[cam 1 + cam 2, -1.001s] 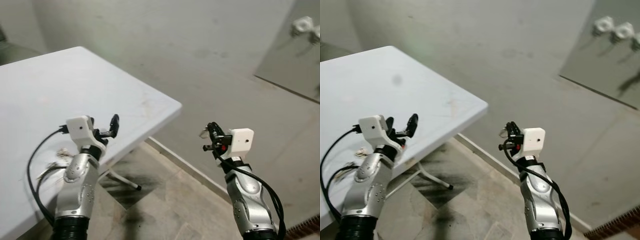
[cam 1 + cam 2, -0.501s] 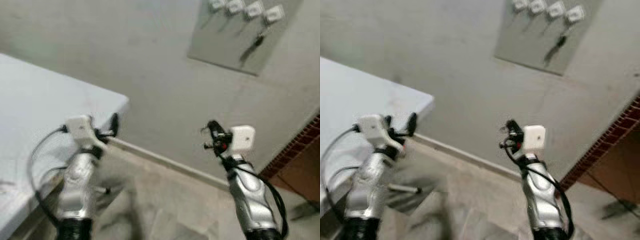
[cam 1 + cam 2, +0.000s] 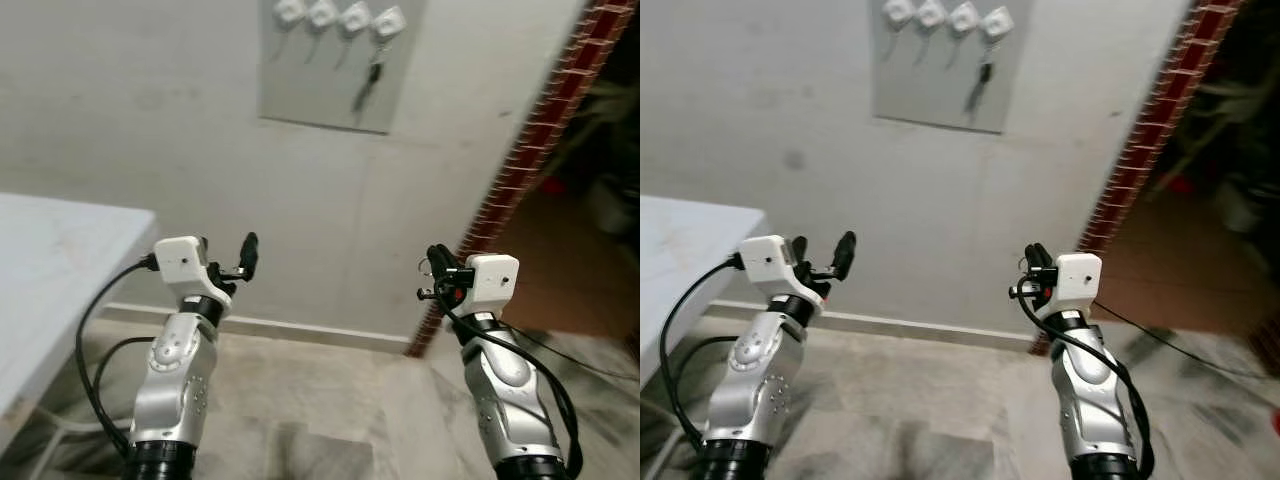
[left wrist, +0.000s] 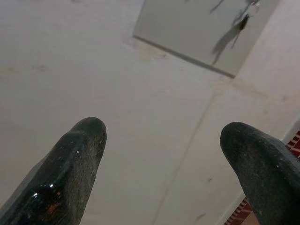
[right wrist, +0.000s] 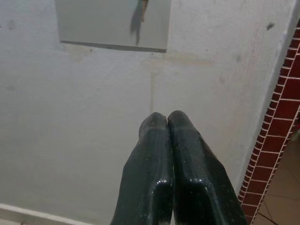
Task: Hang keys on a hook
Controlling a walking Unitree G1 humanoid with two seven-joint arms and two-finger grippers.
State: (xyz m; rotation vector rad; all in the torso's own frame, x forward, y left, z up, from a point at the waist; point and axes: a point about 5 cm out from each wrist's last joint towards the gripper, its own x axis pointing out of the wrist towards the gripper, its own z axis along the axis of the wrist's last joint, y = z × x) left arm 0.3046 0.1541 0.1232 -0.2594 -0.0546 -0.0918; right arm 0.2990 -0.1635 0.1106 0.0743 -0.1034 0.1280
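Observation:
High on the wall ahead hangs a grey panel with a row of several white hooks. A dark key dangles from the rightmost hook. My left gripper is raised at chest height, open and empty; between its fingers I see the panel far off. My right gripper is also raised and shut, pointing at the wall below the panel. A thin ring shows beside its fingers; I cannot tell whether it is held.
A white table juts in at the left. A red brick pillar edges a dark doorway at the right. A pale baseboard runs along the wall, with tiled floor between me and it.
The camera has swung right: the table slid off to the left, and the hook panel and brick doorway came fully into view. Both arms keep the same pose.

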